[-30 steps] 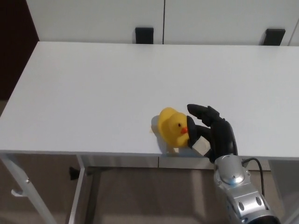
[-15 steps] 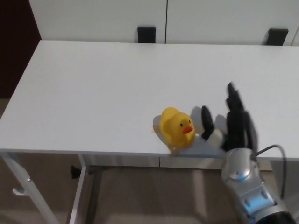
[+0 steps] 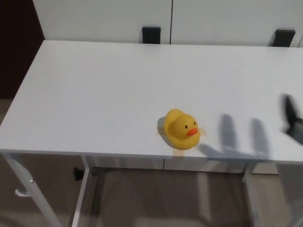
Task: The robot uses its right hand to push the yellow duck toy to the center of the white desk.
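A yellow duck toy [image 3: 180, 129] with an orange beak stands upright on the white desk [image 3: 118, 90], close to the front edge and a little right of the middle. Only a blurred dark sliver of my right hand [image 3: 292, 118] shows at the picture's right edge, well clear of the duck. Its shadow falls on the desk between the two. My left hand does not appear.
Two black brackets [image 3: 151, 34] [image 3: 284, 37] sit against the white wall behind the desk. The desk's metal legs [image 3: 28, 189] and the floor show below the front edge. A dark area borders the desk's left.
My right hand has let the duck alone and swung away to the right, almost out of the picture. The duck stays near the front edge. The camera has shifted slightly.
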